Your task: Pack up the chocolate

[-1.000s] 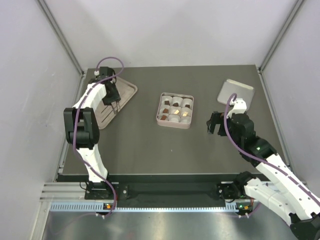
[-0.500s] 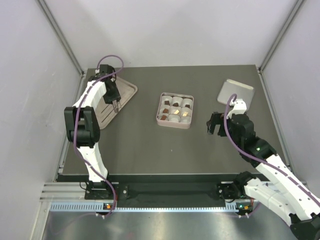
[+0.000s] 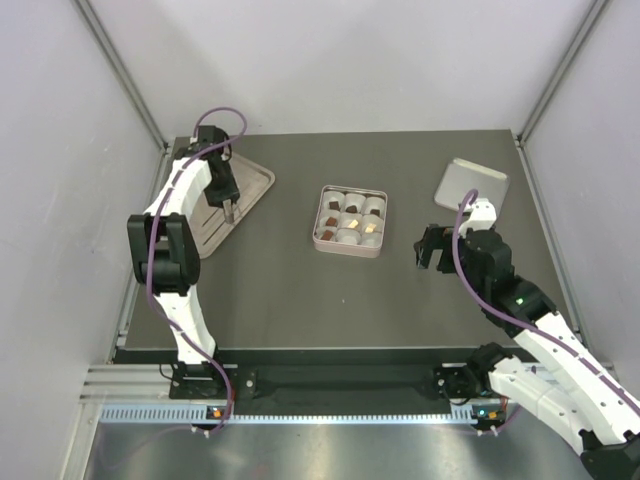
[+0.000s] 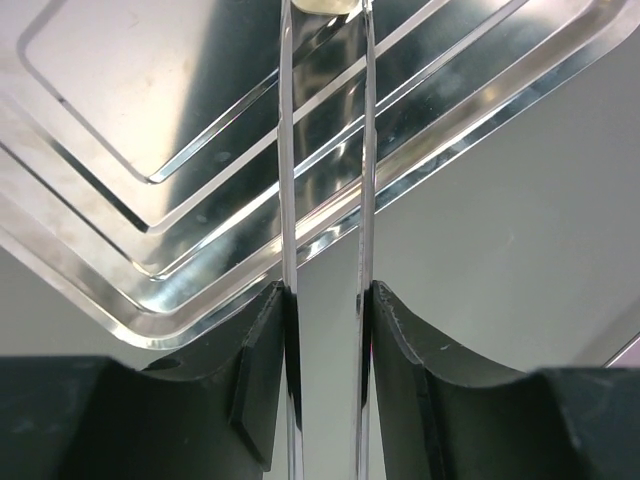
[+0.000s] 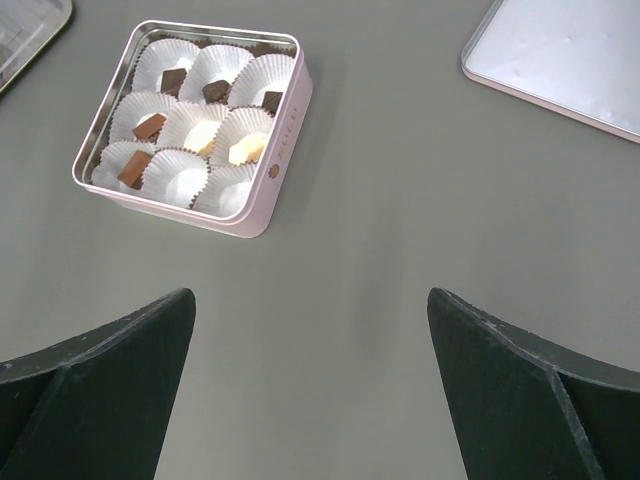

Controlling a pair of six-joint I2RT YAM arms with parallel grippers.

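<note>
Left of the tin (image 3: 347, 249), above the tray (image 3: 258, 183), the left gripper (image 4: 325, 15) held a pair of metal tongs. Right of the tin, the right gripper's (image 3: 428, 252) fingers stood spread wide.

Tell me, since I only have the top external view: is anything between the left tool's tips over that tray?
Observer: In the left wrist view, a cream-coloured chocolate piece shows between the left tool tips, at the frame's top edge, over the metal tray. I can't tell whether it's clamped.
Operator: How full is the tin?
Observer: The right wrist view shows seven of the square tin's nine paper cups holding chocolates; two are empty.
Operator: And the right tool?
Observer: The right tool is wide open, with nothing between its fingers.
</note>
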